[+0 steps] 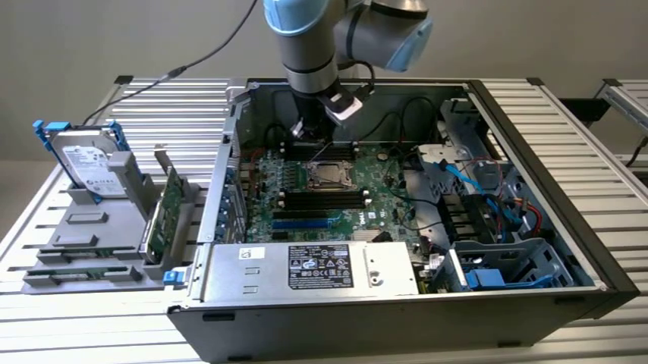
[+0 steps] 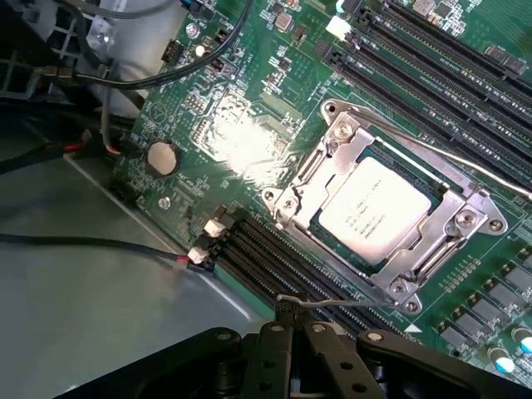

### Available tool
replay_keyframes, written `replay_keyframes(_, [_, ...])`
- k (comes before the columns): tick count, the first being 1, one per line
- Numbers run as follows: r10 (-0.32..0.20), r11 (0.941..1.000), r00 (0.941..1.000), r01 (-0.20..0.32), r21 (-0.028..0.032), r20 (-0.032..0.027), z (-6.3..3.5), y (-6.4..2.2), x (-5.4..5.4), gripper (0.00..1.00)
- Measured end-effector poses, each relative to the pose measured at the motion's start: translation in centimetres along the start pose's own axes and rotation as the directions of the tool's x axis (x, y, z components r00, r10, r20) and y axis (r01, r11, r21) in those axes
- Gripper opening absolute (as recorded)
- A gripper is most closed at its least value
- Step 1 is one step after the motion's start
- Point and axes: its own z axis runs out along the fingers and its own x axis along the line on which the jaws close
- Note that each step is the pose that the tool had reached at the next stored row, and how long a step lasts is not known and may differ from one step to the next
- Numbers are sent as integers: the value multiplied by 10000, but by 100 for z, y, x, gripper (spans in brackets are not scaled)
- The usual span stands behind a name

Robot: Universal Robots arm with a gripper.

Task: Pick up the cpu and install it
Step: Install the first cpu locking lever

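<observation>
A slatted metal table (image 1: pixel 81 326) is seen carrying an open computer case (image 1: pixel 354 330). Beside it, at the exterior view's left, a grey rack (image 1: pixel 86 227) is set, in which a hard drive (image 1: pixel 86 163) and a green card (image 1: pixel 167 212) are stood upright. The cpu (image 2: pixel 374 208) is seated in the socket of the motherboard (image 2: pixel 249 141), framed by a metal bracket (image 2: pixel 453 220). The jaws are held fully closed over the board, near the cpu but apart from it, and nothing is gripped.
</observation>
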Motion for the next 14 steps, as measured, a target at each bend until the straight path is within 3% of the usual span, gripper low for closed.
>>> replay_keyframes(5, [-106,9999,9999,106,-15,118,-38,-86,17,11])
replay_keyframes(11, [-122,9999,9998,122,-14,128,-82,-213,-164,11])
replay_keyframes(14, [-122,9999,9998,122,-14,129,-103,-188,-217,11])
